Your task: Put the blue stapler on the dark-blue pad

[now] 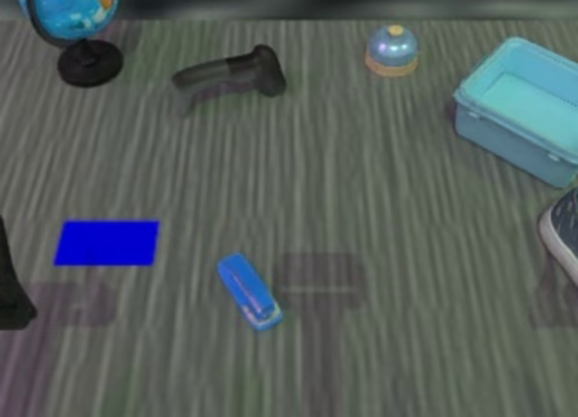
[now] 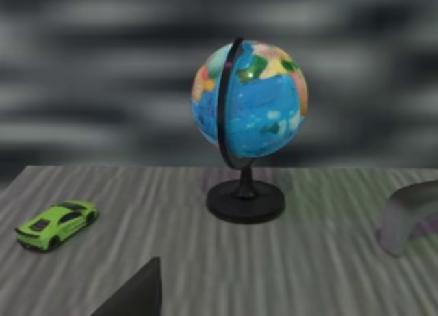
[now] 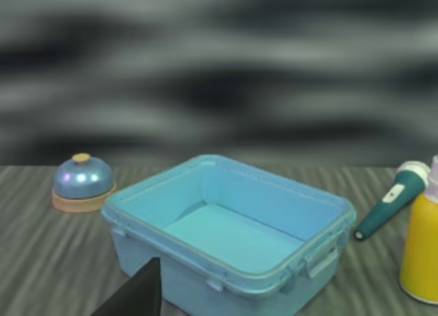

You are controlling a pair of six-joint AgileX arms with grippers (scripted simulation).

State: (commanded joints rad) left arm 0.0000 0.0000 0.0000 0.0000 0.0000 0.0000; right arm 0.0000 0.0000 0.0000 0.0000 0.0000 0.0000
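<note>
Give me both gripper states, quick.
Left gripper: at the table's left edge, fingers cannot be told.
Right gripper: out of the top view; state cannot be told.

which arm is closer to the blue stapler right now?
Left. The left arm sits at the table's left edge, beyond the dark-blue pad from the blue stapler. The right arm is not visible in the top view, so it is farther off.
</note>
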